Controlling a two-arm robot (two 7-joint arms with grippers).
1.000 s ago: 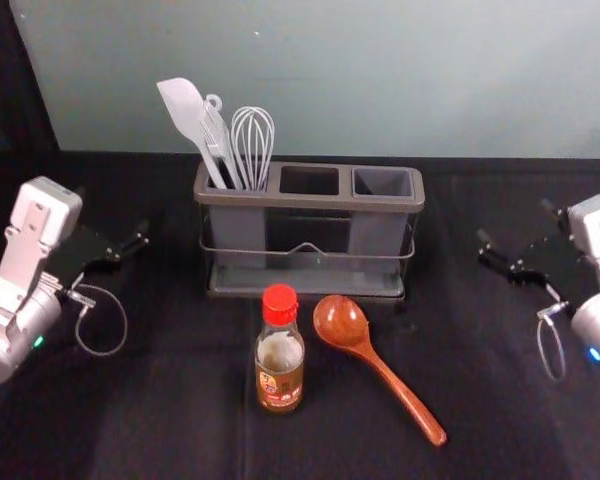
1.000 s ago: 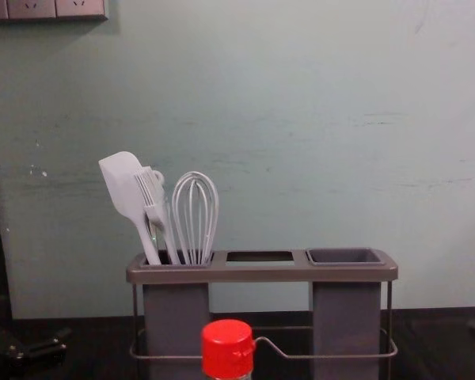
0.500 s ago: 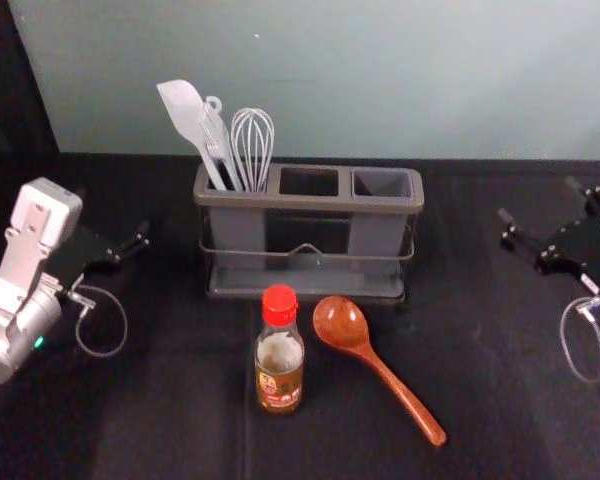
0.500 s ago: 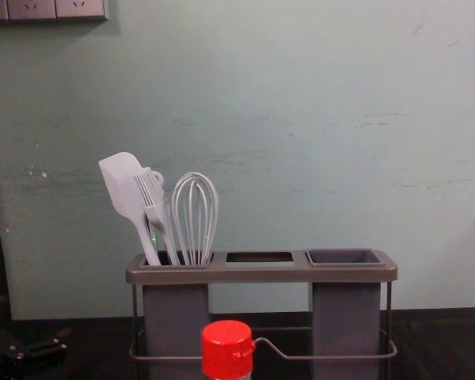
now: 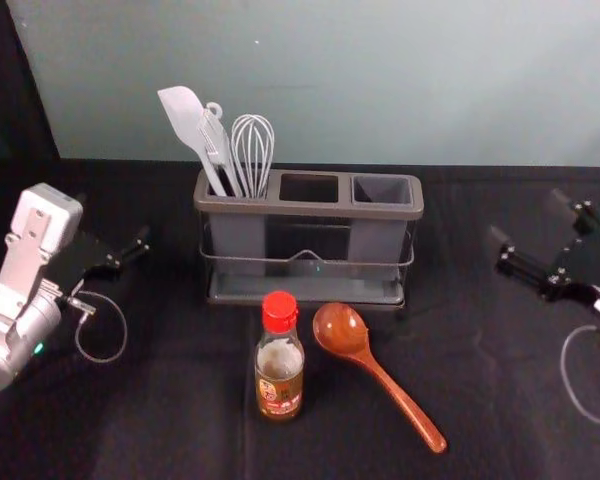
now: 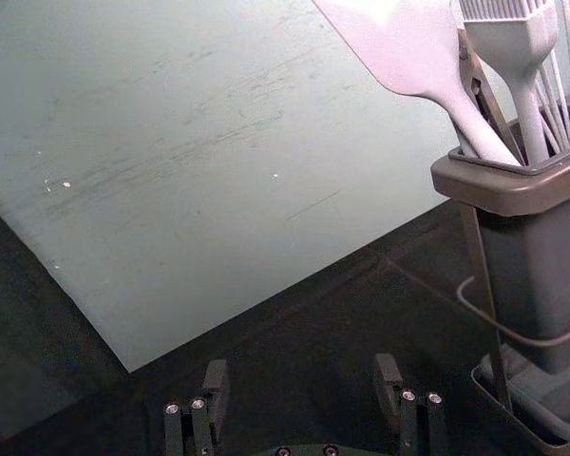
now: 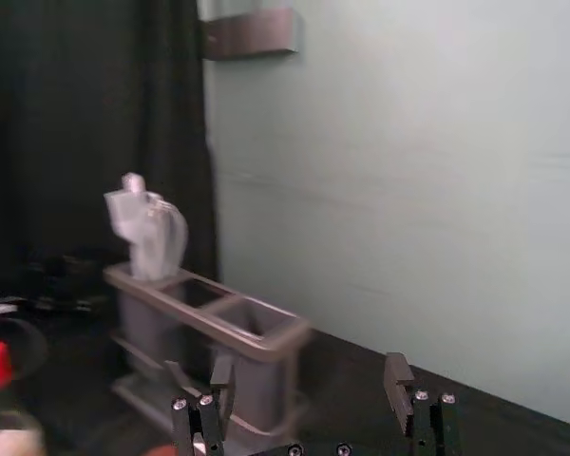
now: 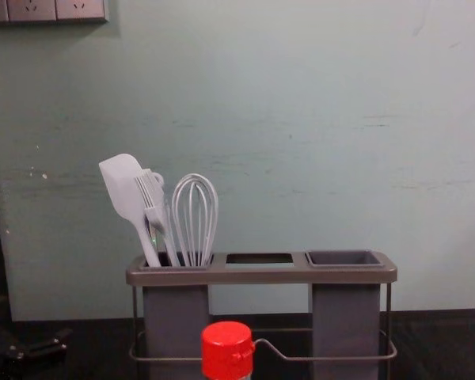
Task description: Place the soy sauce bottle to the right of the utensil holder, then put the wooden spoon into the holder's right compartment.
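Red-capped glass soy sauce bottle (image 5: 279,372) and brown wooden spoon (image 5: 342,331) await placement, lower centre, below the grey three-slot utensil holder (image 5: 310,209); right gripper (image 5: 525,218), at right, and left gripper (image 5: 114,221), at left, gape empty.

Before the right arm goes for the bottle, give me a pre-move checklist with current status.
1. Right gripper open, nothing between its fingers: ok.
2. Soy sauce bottle upright, red cap on: ok.
3. Bottle at the right of the utensil holder: not ok, it stands in front.
4. Wooden spoon apart from the bottle: ok, narrow gap, bowl end beside it.
5. Right compartment free for the spoon: ok, no utensil in it.
6. Left gripper away from the bottle: ok, off at the left, open.
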